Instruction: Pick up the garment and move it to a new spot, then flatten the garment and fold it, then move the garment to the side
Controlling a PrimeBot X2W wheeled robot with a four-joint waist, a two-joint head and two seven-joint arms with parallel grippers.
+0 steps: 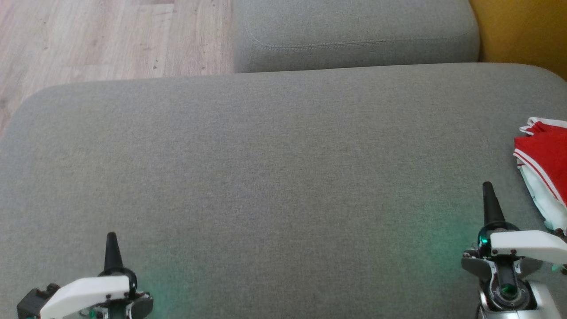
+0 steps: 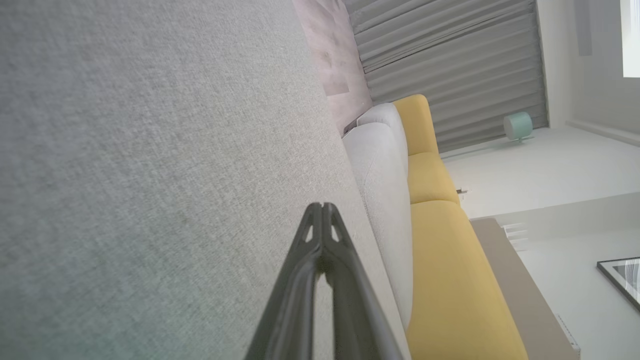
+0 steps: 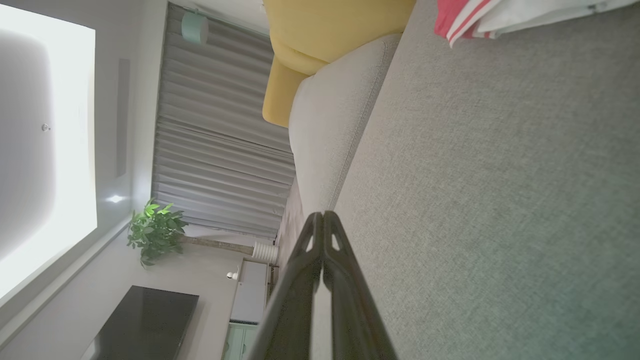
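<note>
- Garment (image 1: pixel 545 156): it is lying on the biggest thing in the scene, a wide grey sofa seat (image 1: pixel 274 177), at that seat's far right side. The head view's right edge is cutting it off.
- The grey seat is stretching across nearly the whole width in front of the robot, and its middle and left parts are lying bare.
- A pale wooden floor (image 1: pixel 110 40) is showing beyond the seat's far left corner.
- A second grey cushion (image 1: pixel 354 35) is sitting just behind the seat's far edge, toward the right.
- A yellow sofa (image 1: pixel 522 31) is peeking in at the far right corner, beside that cushion.
- The garment is showing a red panel with white stripes on top and white cloth underneath. It is lying bunched rather than spread flat, and the right wrist view is catching its striped edge (image 3: pixel 475 17) against the grey fabric.
- The right pincer (image 1: pixel 487 188) is hovering over the near right of the seat, to the left of the garment and apart from it. Its two dark fingers are pressing together to a single point and holding nothing, as its wrist view (image 3: pixel 323 218) is confirming.
- The left pincer (image 1: pixel 111 238) is hovering over the near left of the seat, well apart from the garment. Its fingers are likewise pressing together on nothing, with the tips (image 2: pixel 322 210) meeting above bare grey fabric.
</note>
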